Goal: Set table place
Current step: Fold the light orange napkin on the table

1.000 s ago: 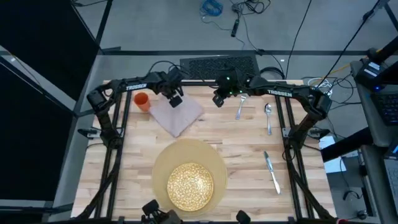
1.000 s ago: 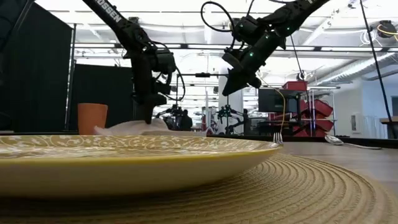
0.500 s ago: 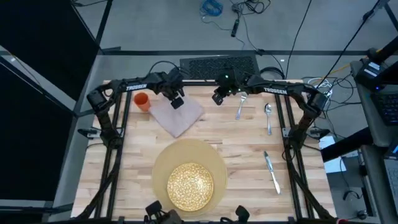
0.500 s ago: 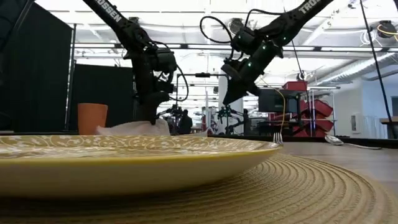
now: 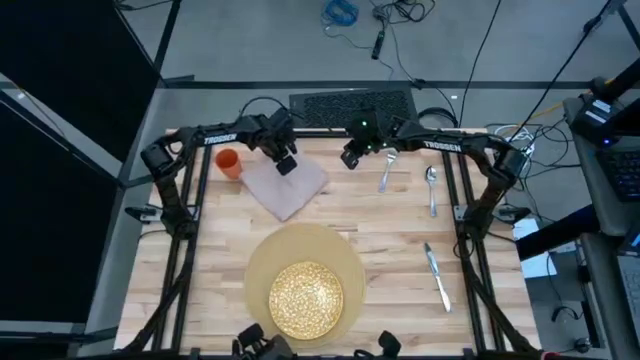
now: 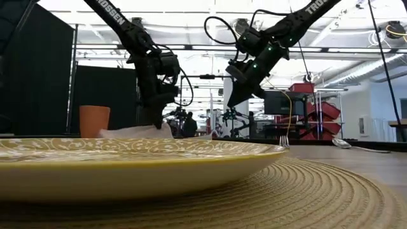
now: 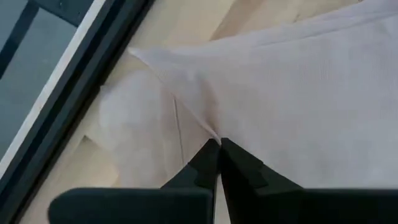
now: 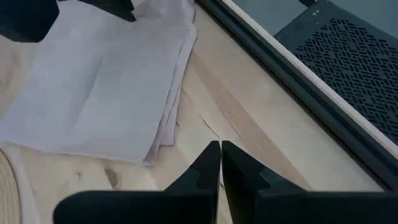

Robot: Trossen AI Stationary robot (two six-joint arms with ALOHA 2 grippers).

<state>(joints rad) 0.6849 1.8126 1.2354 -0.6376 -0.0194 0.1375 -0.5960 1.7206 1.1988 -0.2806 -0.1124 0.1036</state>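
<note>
Napkin (image 5: 285,186): my left gripper (image 7: 219,144) pinches its far corner, fingers closed.
Right gripper (image 8: 220,147): closed, empty, above table (image 5: 400,230).

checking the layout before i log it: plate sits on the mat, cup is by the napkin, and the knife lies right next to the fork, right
Not quite. The high view shows the spoon, not the knife, next to the fork; the knife lies apart, nearer the mat. The rest holds: the plate sits on the mat and the cup is by the napkin.
</note>
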